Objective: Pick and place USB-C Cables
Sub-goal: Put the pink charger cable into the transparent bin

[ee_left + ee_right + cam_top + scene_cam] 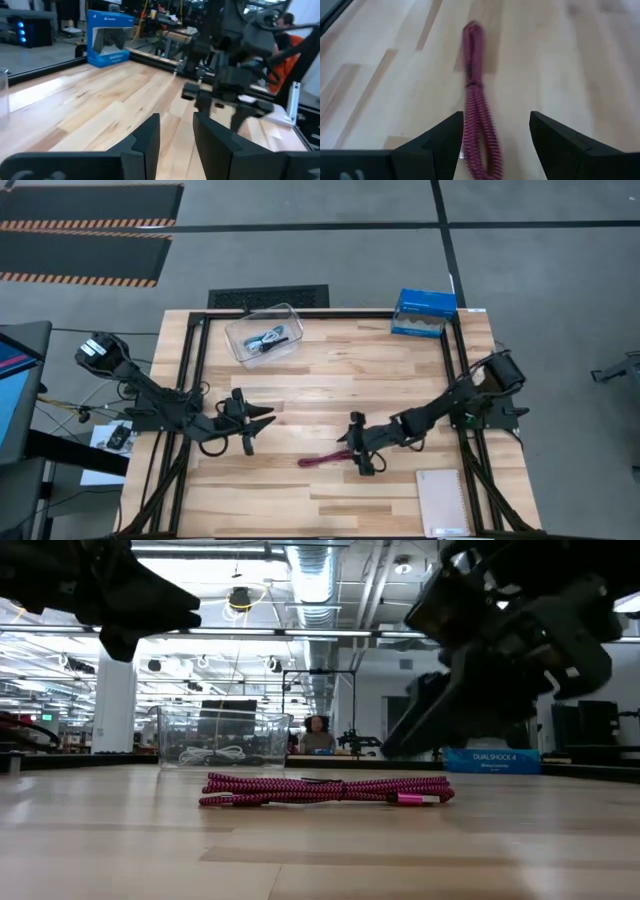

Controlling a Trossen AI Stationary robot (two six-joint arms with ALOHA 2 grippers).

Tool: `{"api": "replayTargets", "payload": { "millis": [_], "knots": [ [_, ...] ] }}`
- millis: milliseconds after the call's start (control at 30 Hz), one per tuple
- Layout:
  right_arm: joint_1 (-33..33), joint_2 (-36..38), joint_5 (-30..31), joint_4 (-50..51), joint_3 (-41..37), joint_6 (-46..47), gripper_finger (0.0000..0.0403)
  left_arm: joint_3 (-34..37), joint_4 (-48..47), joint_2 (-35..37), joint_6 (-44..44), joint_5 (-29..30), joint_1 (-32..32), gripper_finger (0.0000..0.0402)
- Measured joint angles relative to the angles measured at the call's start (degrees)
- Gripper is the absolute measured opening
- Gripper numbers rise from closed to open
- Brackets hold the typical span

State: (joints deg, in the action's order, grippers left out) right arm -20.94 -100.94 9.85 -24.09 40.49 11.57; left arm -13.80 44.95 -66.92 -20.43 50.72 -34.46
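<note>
We are looking down on a butcher-block table point(330, 370) with both arms reaching in toward its middle. The maroon USB-C cable point(322, 460) is lying flat on the wood near the front centre, folded into a long narrow bundle. In the low view it point(325, 790) is stretching across the boards with a metallic plug showing at one end.

Our right gripper point(360, 457) is hovering just beside that cable's end, and its fingers are standing spread apart. In the right wrist view the gripper point(495, 145) is straddling the cable point(476, 100), which is running away from between the two dark fingers point(445, 140); we cannot tell whether they are touching it.

Our left gripper point(248, 428) is waiting over bare wood to the left of centre, well apart from the cable. In its wrist view the left gripper point(175, 142) is showing its fingers parted with a narrow gap and nothing between them.

At the back of the table a clear plastic bin point(264, 333) is holding the black and white-grey cables point(270, 338). A blue DualShock 4 box point(424, 312) is sitting at the back right corner, and a white notebook point(442, 502) is lying at the front right. A person point(318, 736) is sitting in the room beyond.
</note>
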Motion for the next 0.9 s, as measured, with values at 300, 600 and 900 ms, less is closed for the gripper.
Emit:
{"api": "replayTargets", "payload": {
  "millis": [300,600,900],
  "knots": [
    [0.9,-5.6,-6.9,-0.1,2.8,0.7,0.0253,0.0,11.5,-9.1,1.1,1.2,0.1,0.0105],
    [1.6,-5.4,-6.7,4.0,2.8,3.5,0.0200,0.0,15.8,-13.8,0.5,1.4,1.1,0.0105],
    [2.4,-5.3,-7.0,4.2,2.9,4.3,0.0038,0.0,16.1,-14.0,-0.2,1.2,1.4,0.0105]
  ]
}}
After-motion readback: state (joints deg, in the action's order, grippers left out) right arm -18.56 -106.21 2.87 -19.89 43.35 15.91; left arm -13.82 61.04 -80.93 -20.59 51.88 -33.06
